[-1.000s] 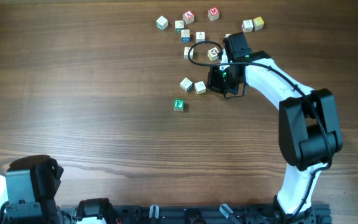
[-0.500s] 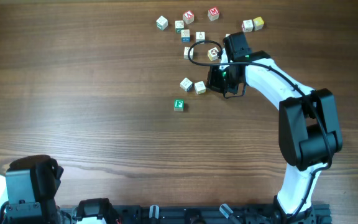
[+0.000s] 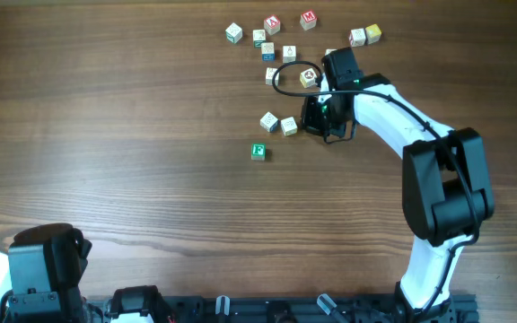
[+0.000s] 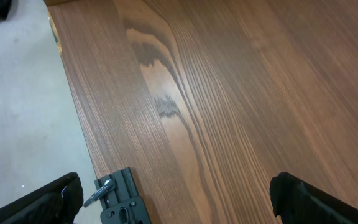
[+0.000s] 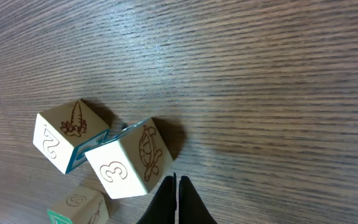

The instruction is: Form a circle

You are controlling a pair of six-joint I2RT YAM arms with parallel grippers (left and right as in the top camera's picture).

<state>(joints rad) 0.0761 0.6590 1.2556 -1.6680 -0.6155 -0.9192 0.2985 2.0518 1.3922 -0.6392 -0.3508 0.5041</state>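
The circle is a small cluster of wooden letter cubes: two pale ones (image 3: 268,120) (image 3: 288,126) and a green-faced one (image 3: 258,152) a little below them. In the right wrist view the pale cube marked 3 with a turtle (image 5: 129,158) leans against the cube marked 2 with a carrot (image 5: 67,134). A third cube (image 5: 79,205) sits at the bottom left. My right gripper (image 5: 176,182) (image 3: 303,123) is shut and empty, its tips right against the lower right edge of the 3 cube. My left gripper (image 4: 179,208) stands open over bare table near the left edge.
Several more letter cubes lie scattered at the back (image 3: 272,25), with two at the back right (image 3: 364,36). A black cable (image 3: 285,76) loops from the right arm over some of them. The left arm's raised wrist and gripper are at the front left corner.
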